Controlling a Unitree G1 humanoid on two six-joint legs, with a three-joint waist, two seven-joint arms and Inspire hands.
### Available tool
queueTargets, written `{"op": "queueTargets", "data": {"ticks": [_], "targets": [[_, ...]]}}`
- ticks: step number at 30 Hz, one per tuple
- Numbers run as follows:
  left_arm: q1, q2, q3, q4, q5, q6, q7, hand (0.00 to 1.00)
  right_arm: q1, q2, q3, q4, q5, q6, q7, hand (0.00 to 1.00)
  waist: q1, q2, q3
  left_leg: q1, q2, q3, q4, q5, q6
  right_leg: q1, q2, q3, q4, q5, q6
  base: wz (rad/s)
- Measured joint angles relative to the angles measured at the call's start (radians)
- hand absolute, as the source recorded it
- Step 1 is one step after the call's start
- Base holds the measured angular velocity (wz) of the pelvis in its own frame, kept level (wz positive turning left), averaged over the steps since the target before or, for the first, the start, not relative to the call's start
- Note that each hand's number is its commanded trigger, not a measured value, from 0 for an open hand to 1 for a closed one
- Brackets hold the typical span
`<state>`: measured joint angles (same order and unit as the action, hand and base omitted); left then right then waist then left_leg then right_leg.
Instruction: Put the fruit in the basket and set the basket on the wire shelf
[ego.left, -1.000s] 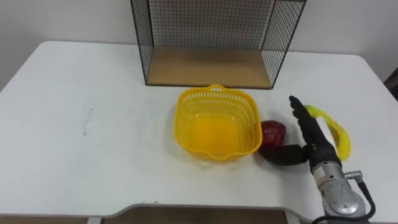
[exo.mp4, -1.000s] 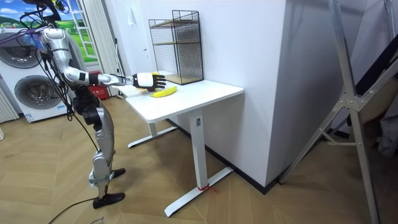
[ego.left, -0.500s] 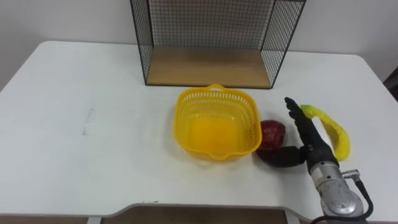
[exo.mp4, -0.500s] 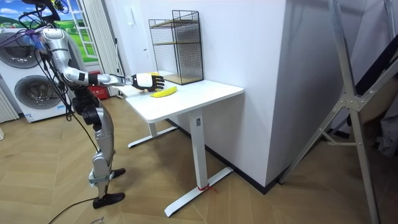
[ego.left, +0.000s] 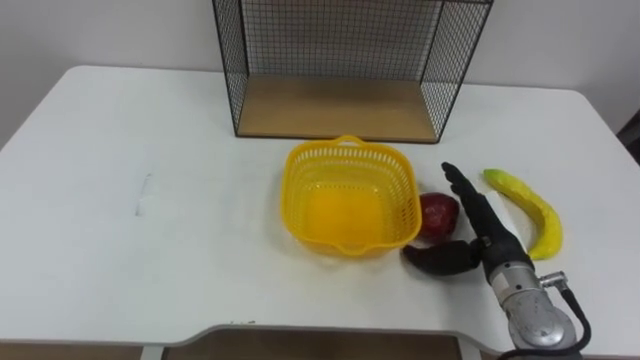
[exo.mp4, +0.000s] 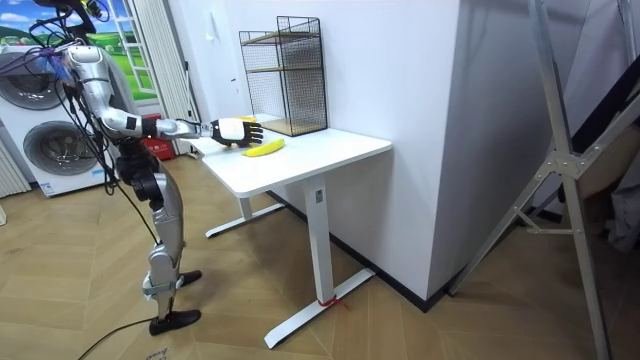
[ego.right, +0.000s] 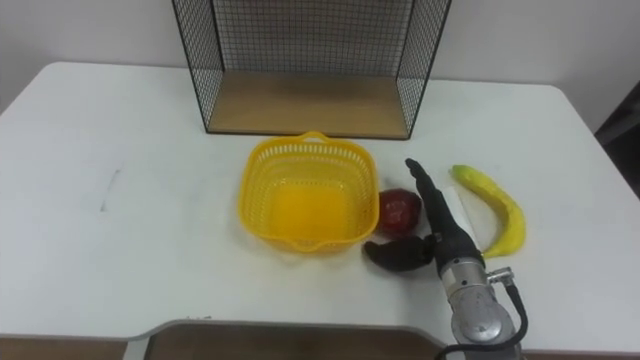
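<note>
Right hand (ego.left: 490, 245): open, fingers straight beside the red fruit (ego.left: 438, 214).
Fruit: 2 on table (ego.left: 150, 140); banana (ego.left: 530, 208) lies right of hand; basket (ego.left: 292, 180) empty.
Risk: your closing thumb may roll the red fruit off.

A white desk (exo.mp4: 320, 148) stands on wood-plank floor (exo.mp4: 420, 330) beside a white wall (exo.mp4: 390, 60), washing machines (exo.mp4: 45, 150) at the room view's left, a grey metal stand (exo.mp4: 561, 158) at its right.

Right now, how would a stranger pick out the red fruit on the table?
On the white table, a yellow basket sits before the wire shelf. The red fruit lies just right of it, beside the right hand; round and dark red, unlike the long yellow banana.
</note>
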<state>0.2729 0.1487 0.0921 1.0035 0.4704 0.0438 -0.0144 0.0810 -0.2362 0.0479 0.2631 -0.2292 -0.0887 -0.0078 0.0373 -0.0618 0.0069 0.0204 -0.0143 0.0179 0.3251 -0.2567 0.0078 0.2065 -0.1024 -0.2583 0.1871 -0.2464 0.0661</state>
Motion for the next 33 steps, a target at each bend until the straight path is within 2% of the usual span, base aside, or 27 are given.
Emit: {"op": "queueTargets", "data": {"ticks": [4, 8, 12, 18, 33], "targets": [[-0.006, 0.0, -0.001, 0.0, 0.002, 0.0, 0.0, 0.0, -0.001, -0.006, 0.0, 0.0, -0.066, 0.003, 0.011, 1.0, 0.0, 0.001, 0.0003, -0.002, 0.0, -0.005, -0.001, 0.0, 0.0, -0.001, 0.001, -0.006, 0.0, 0.0, -0.001, 0.02], [-0.002, 0.0, 0.0, -0.001, 0.004, 0.001, 0.0, 0.0, -0.011, -0.009, -0.013, 0.001, -0.134, 0.004, 0.01, 1.0, 0.0, -0.002, -0.0027, -0.009, 0.0, -0.006, 0.002, 0.0, 0.0, 0.0, 0.001, -0.008, 0.002, 0.001, -0.001, 0.0], [-0.002, 0.0, 0.001, -0.002, 0.004, 0.001, 0.0, 0.0, -0.025, -0.011, -0.024, 0.005, -0.135, 0.024, 0.014, 1.0, 0.002, -0.004, -0.0039, -0.009, 0.0, -0.008, 0.003, 0.0, 0.0, 0.002, 0.0, -0.014, 0.001, 0.001, -0.001, 0.02], [0.005, 0.0, 0.001, -0.003, 0.004, 0.001, 0.001, 0.0, -0.026, -0.011, -0.031, 0.006, -0.133, 0.025, 0.025, 1.0, 0.006, -0.001, -0.0032, -0.008, -0.001, -0.009, 0.002, 0.0, 0.0, 0.001, 0.001, -0.017, 0.0, 0.001, -0.001, 0.01], [0.002, 0.005, -0.018, 0.023, 0.003, 0.002, 0.004, 0.0, -0.057, -0.009, -0.033, 0.119, 0.125, 0.019, 0.041, 1.0, 0.002, -0.005, -0.0028, 0.004, 0.001, -0.006, 0.003, 0.0, 0.0, 0.008, 0.001, -0.011, 0.0, 0.002, -0.002, -0.01]]}}
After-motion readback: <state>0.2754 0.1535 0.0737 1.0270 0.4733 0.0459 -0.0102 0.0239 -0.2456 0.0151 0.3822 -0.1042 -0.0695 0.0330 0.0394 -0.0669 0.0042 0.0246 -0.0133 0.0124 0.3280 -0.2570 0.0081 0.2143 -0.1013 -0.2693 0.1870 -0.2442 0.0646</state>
